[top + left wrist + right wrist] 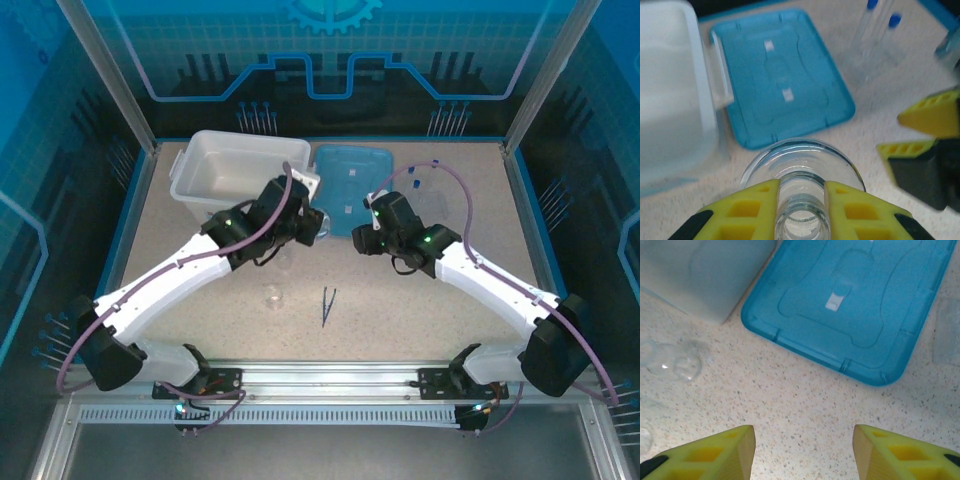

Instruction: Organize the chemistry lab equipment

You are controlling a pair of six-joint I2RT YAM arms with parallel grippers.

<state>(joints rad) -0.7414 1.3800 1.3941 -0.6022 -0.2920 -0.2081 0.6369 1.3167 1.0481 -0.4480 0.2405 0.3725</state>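
One flask point(802, 162), one beaker point(275, 296), a few capped tubes point(875, 35)

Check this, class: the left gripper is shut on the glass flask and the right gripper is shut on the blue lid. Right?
Not quite. The right gripper is open and empty near the blue lid, as the right wrist view shows. The left gripper is shut on the glass flask.
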